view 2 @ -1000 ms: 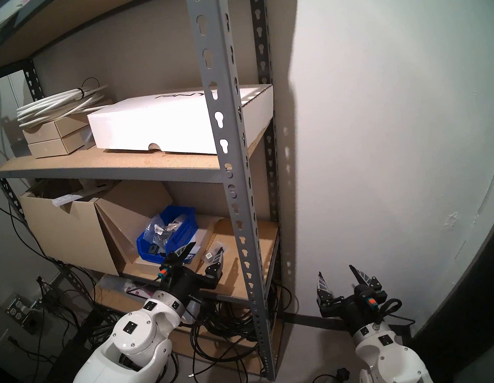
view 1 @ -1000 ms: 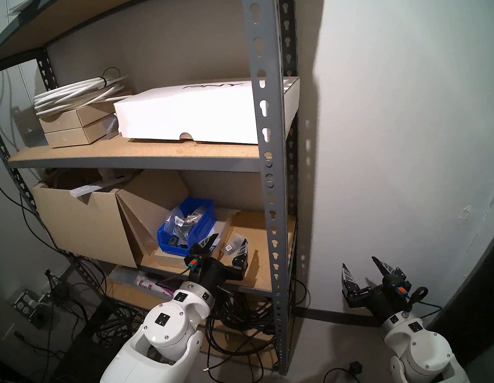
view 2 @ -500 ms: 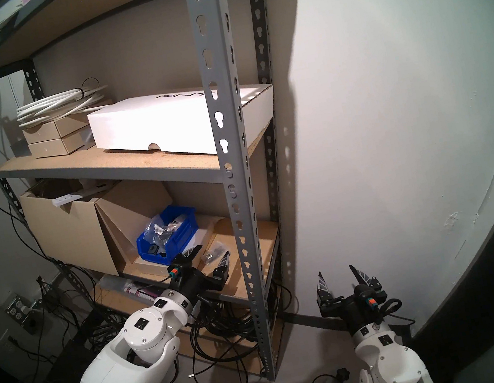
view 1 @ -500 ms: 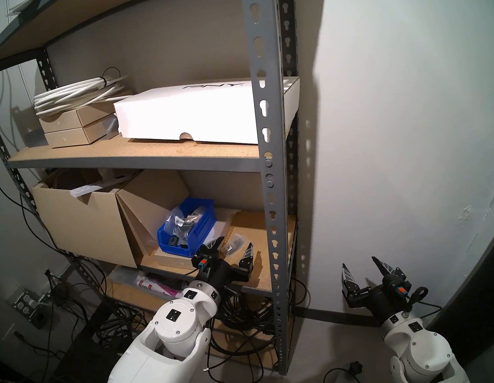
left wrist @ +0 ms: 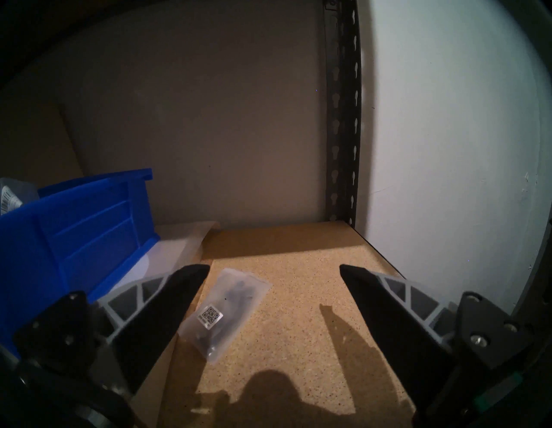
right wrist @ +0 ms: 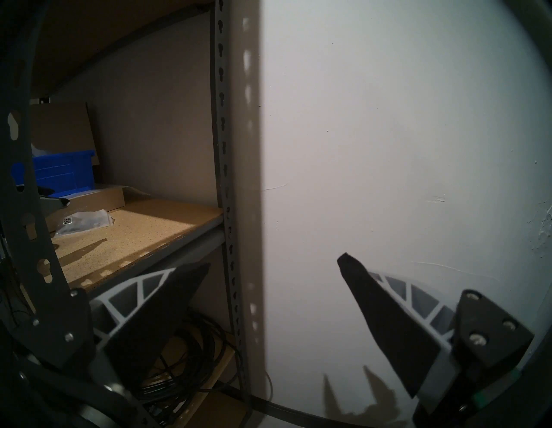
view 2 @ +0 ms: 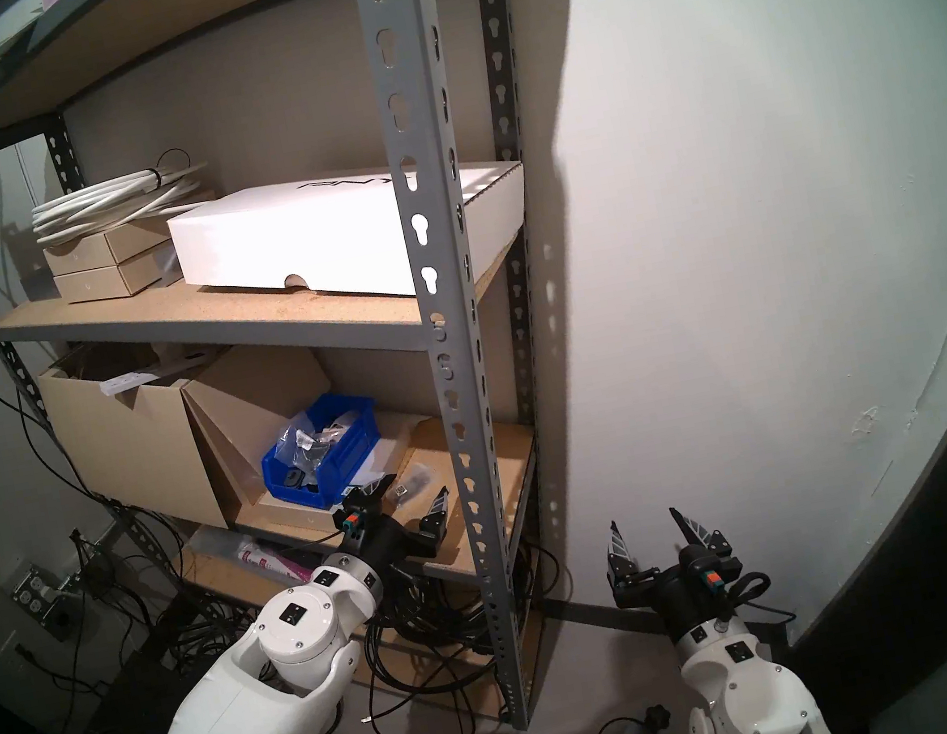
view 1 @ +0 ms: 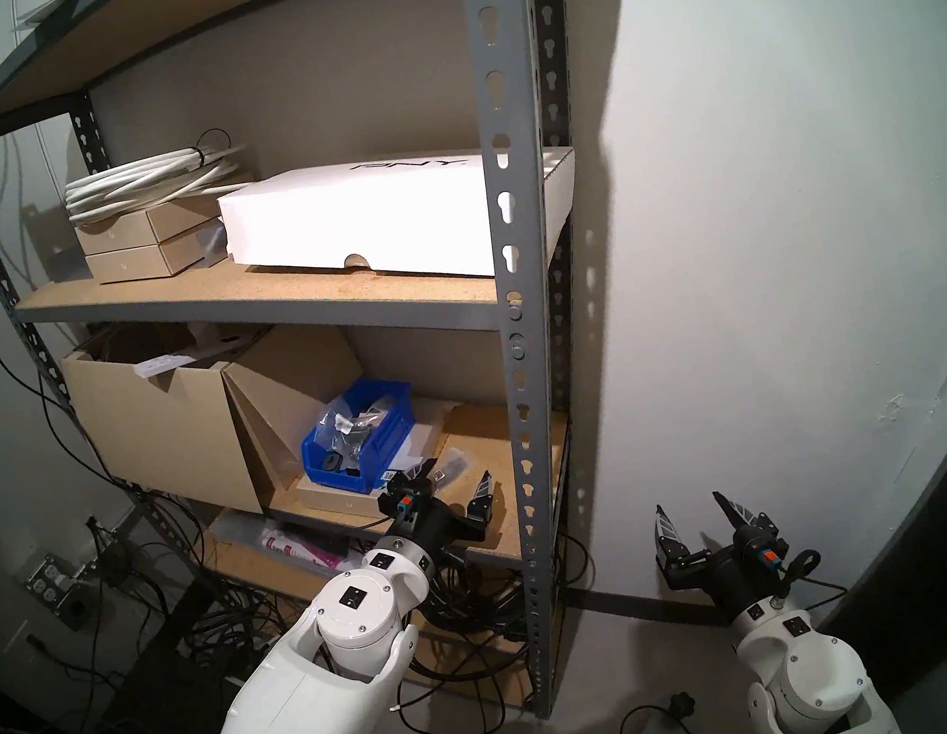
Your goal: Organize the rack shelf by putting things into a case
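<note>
Left wrist view, nearest first: black wedge fingers with grey ribbed backs, left tool (left wrist: 270,269) spread to full width, gripping nothing. Just past the tips and close beside the left-hand finger, flat on the speckled tan particleboard board (left wrist: 313,299) of the rack shelf (view 1: 510,161): one small bag (left wrist: 227,310), clear, crinkly and limp, dark hardware pieces inside, a white square-code label facing up. Apart from the fingers for now, not touched as far as can be told. Shifted over the last second: left tool lower, further right and deeper over the board in the head views, away from the bin's corner, so that the bag now sits nearer the left-hand finger than before. Likely meaning: approach nearly finished, closing on the bag next, then a short carry leftward. Thin slippery film lying flat, so probably a low pinch needed, with some risk of sliding it along the board. Further left and back, raised on a flat cardboard piece: blue bin (left wrist: 74,239), glossy moulded plastic, ribbed side wall, other bags already heaped inside. Off beyond the rack's grey slotted upright, unmoved: right tool (view 1: 689,501), fingers wide apart, empty. Farthest: white box (view 1: 357,220) on the board above.
</note>
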